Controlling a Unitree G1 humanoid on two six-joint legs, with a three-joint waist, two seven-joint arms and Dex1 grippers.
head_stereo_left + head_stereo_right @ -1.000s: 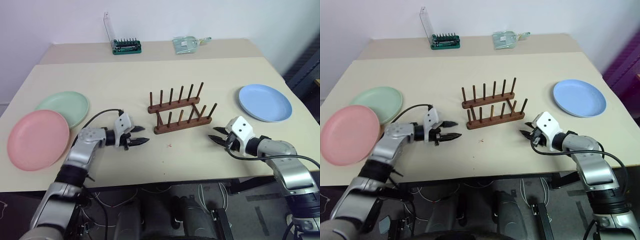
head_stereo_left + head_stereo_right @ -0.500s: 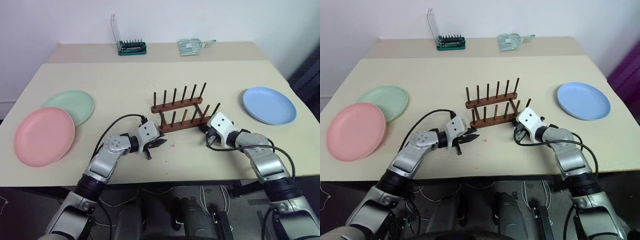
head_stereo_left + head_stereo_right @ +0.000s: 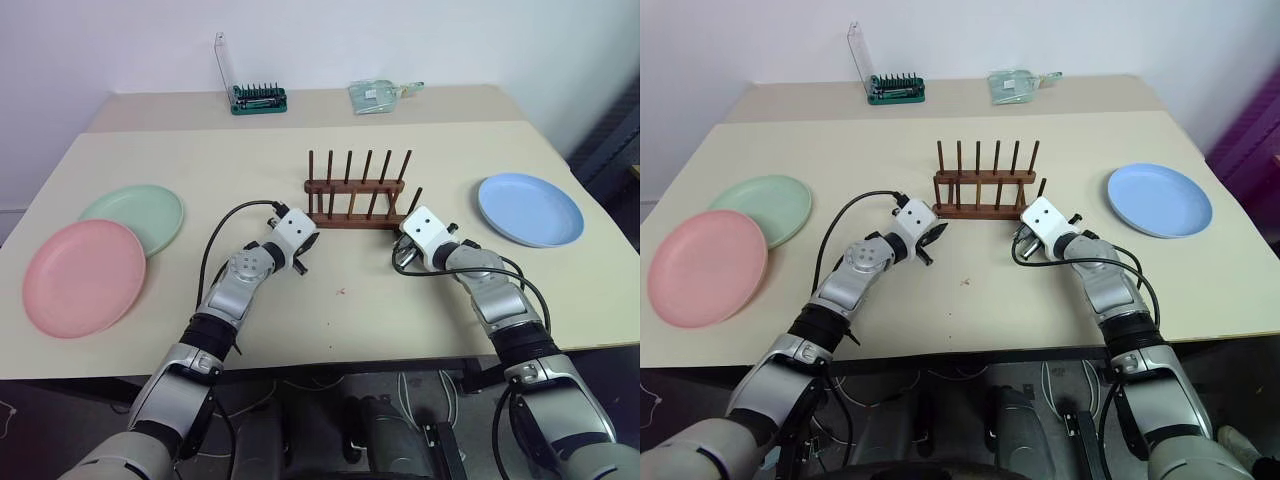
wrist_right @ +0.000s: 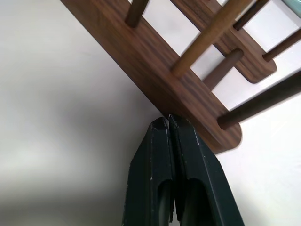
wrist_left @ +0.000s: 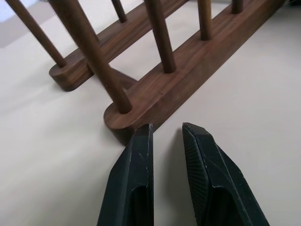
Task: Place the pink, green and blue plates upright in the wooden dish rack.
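Rack-squaring step, by the look of it: both claws sit low on the worktop (image 3: 420,310) against the near rail of the wooden dish rack (image 3: 355,215), one at each end. Left claw (image 5: 167,134) narrow, a slim gap between its fingers, tips touching or just short of the rail's end; it holds nothing. Right claw (image 4: 168,123) pressed fully closed, empty, its tip butted against the rail near the other end.

Rack stands mid-worktop, pegs upright, its rows running roughly across the view. No plate in it yet.

Pink plate (image 3: 82,276) lies flat at the robot's far left, its rim overlapping or touching the green plate (image 3: 135,213) just behind it. Blue plate (image 3: 530,207) lies flat at the right, well apart from the rack.

Judgement: task barely begun. Next move calls for backing a claw off the rail, spreading it, and reaching for a plate rim. Blue is nearest for the right arm.
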